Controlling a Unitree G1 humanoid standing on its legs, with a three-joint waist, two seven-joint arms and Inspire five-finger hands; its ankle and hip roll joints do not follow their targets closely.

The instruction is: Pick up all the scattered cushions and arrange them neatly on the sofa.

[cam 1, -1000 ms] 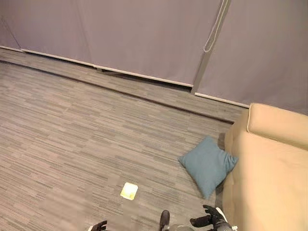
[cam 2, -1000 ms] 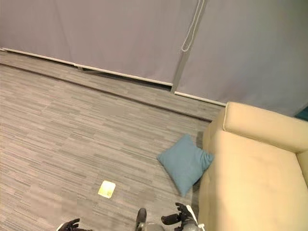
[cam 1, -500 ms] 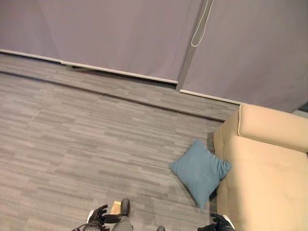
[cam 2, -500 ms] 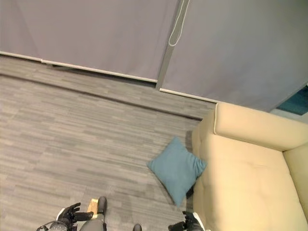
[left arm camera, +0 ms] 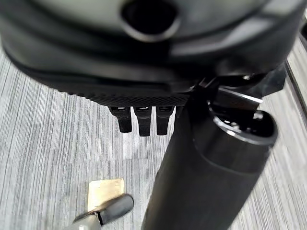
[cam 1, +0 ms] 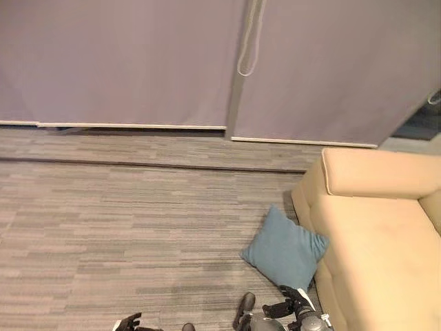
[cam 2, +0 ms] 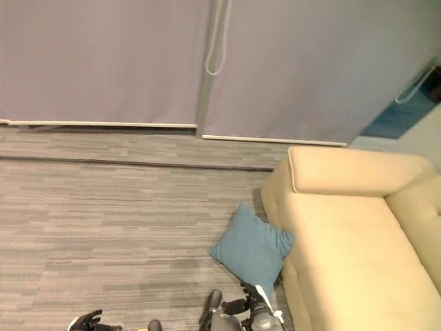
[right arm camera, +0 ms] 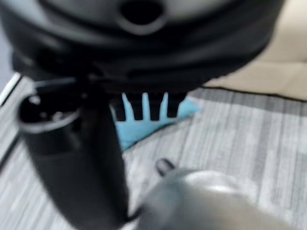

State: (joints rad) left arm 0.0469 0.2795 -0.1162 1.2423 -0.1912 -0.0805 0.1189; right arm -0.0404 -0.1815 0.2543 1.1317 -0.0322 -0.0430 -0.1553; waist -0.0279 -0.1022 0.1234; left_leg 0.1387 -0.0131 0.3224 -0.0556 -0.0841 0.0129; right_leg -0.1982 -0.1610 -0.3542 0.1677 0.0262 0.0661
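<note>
Grey striped carpet (cam 1: 103, 227) runs to grey curtains (cam 1: 124, 62). A blue cushion (cam 1: 284, 249) leans against the beige sofa (cam 1: 379, 241). Right hand (cam 1: 293, 305) and left hand (cam 1: 129, 322) hang spread, empty.

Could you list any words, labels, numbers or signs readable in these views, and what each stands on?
There are none to read. The blue cushion, the beige sofa, the grey blinds and the carpet floor carry no print. The small tan square on the floor looks blank.
</note>
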